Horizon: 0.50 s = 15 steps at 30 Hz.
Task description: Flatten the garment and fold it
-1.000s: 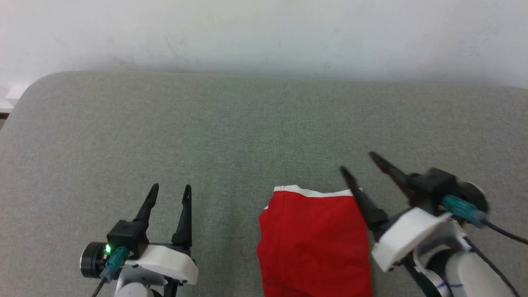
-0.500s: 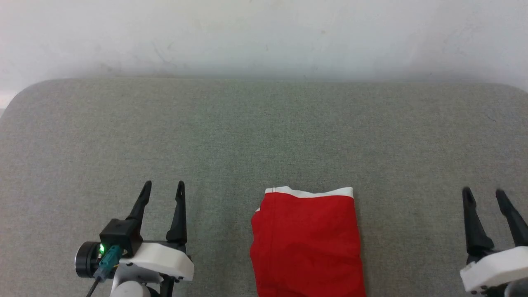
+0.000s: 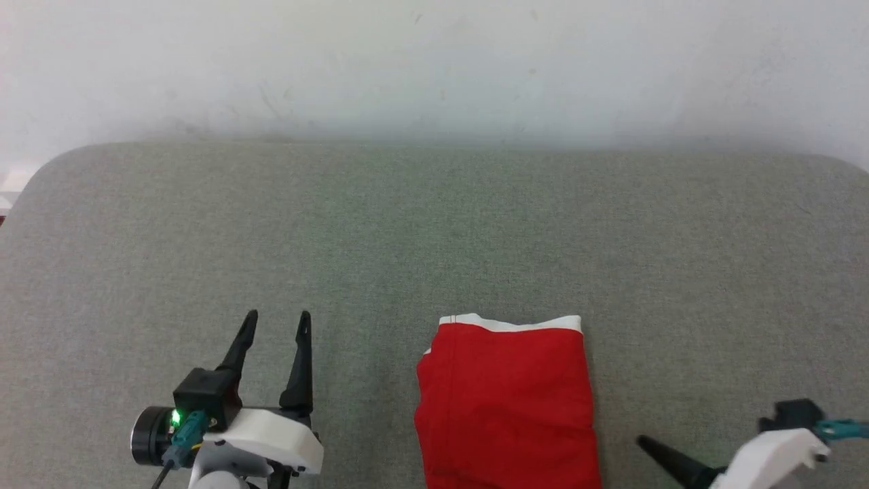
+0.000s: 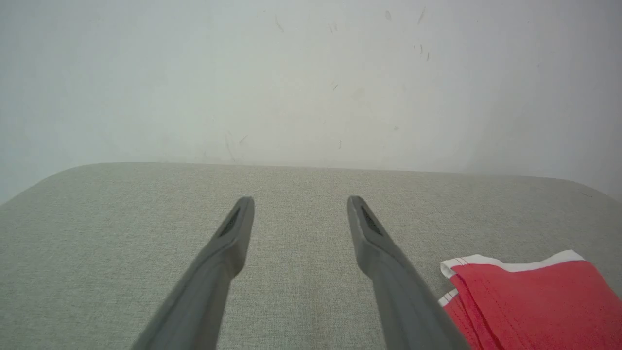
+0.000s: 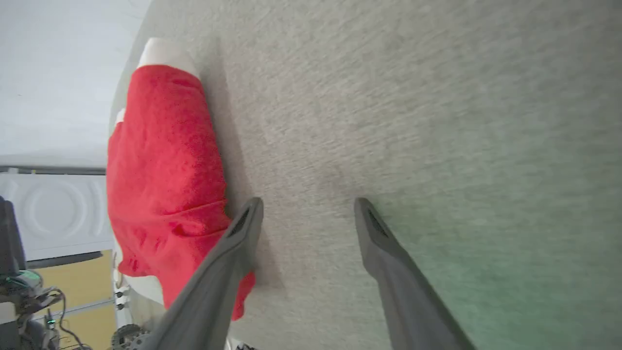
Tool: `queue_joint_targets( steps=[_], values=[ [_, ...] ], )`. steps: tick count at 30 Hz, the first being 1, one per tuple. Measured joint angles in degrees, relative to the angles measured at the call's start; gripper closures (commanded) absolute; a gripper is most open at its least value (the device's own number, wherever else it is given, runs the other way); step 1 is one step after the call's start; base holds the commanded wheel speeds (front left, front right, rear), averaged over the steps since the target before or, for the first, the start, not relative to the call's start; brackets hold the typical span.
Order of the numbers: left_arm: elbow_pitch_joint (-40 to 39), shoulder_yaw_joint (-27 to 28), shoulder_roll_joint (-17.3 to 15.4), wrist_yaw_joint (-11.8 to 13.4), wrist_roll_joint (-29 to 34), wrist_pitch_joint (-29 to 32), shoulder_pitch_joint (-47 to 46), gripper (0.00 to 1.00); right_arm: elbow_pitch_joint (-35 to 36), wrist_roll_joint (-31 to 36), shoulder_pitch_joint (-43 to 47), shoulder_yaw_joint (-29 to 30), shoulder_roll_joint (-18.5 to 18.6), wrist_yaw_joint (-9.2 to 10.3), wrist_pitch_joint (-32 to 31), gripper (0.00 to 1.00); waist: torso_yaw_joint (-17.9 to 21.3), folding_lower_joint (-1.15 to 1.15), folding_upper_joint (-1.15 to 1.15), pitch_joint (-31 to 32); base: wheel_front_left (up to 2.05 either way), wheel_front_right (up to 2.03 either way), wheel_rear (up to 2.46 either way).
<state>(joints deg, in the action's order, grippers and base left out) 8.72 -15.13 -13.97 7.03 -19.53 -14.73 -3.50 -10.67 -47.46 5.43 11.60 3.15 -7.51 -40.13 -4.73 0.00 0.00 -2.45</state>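
The garment (image 3: 508, 401) lies at the near side of the grey table (image 3: 434, 224), between the 2 arms. It is a compact red rectangle of stacked layers with its white band (image 3: 523, 324) along the far edge. Flattening and folding appear complete; at most a final tidy is left. The left pincer (image 3: 278, 319) and right pincer (image 5: 309, 204) stand wide and empty, neither gripping cloth.

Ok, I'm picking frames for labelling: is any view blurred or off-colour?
Right wrist view: motion-smeared, the garment soft-edged, a green cast on the grey surface lower right. Head view: clear, evenly lit. Left wrist view: clear, mildly wide-angle.
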Motion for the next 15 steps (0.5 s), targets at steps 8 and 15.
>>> queue_joint_targets(
  steps=[8, 15],
  values=[
    [0.99, -1.44, 0.32, -0.79, 0.18, 0.00, 0.00, 0.00, -10.20, -10.43, -7.86, -10.56, -0.12, 0.00, 1.65, 0.00, -1.34, 0.00, 0.00, 0.42, 0.00, 0.00, 0.00],
    [1.59, -2.07, 0.54, -1.02, 0.18, 0.00, -0.01, 0.00, -17.96, -9.87, -13.08, -16.02, -0.09, -0.10, 4.75, 0.86, -2.55, 0.00, 0.00, 0.47, 0.00, 0.00, 0.00]
  ],
)
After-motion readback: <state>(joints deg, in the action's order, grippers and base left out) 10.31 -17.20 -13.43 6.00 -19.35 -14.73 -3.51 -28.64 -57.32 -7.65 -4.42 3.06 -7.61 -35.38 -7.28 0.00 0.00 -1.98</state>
